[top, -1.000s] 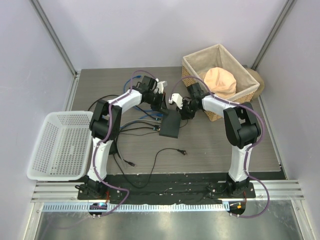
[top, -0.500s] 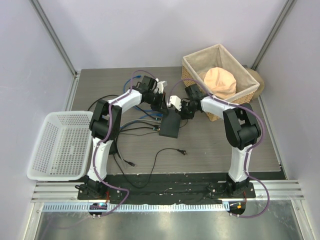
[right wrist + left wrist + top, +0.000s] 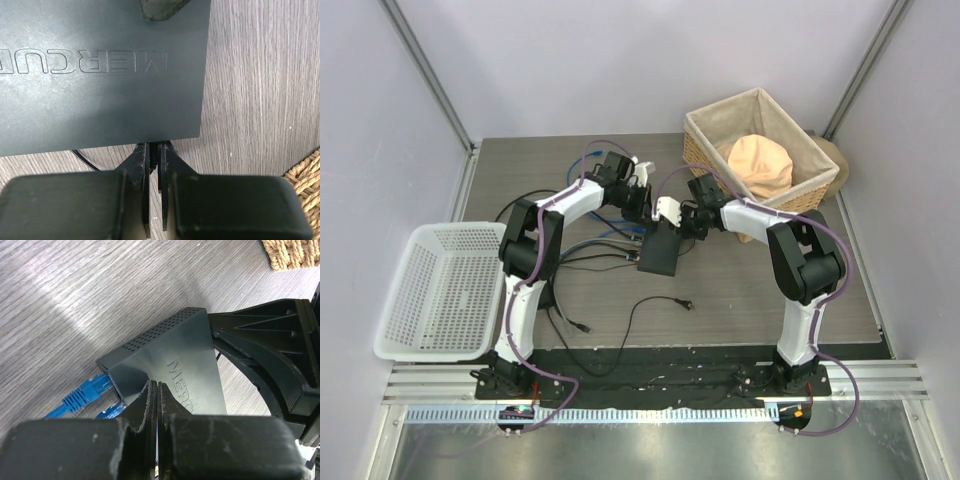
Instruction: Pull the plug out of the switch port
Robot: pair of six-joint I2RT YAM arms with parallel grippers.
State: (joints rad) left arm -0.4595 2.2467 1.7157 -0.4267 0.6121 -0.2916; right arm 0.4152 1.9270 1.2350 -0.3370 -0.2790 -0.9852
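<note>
**Switch.** We find the switch [image 3: 660, 250] lying flat near the middle of the desk [image 3: 750, 290], between the two grippers. It is a flat rectangular box with a smooth, faintly glossy dark-grey casing. Raised lettering reading "MERCU" marks its top face, and a row of small vent holes runs along one narrow side. The desk surface is grey wood-grain laminate.

**Plugs.** Two blue plugs [image 3: 95, 387] with ribbed boots sit side by side in a narrow edge of the switch. The nearer one is partly hidden behind the left gripper.

**Left gripper.** The left gripper [image 3: 154, 390] is closed, its two matt black, scuffed fingers pressed flat against each other. The tips sit over the top face of the switch, close to the plug edge. We cannot tell whether they touch the casing.

**Right gripper.** The right gripper [image 3: 152, 147] is closed to a thin slit, with the tips just at an edge of the switch. A thin black cable [image 3: 82, 159] curves out from under that edge, just beside the fingers.

**Surroundings.** A rectangular wicker basket [image 3: 815, 188] of woven cane stands at the far right of the desk and holds a rounded peach cloth [image 3: 760, 165]. A white plastic basket [image 3: 450, 290] with perforated walls sits at the left edge.
</note>
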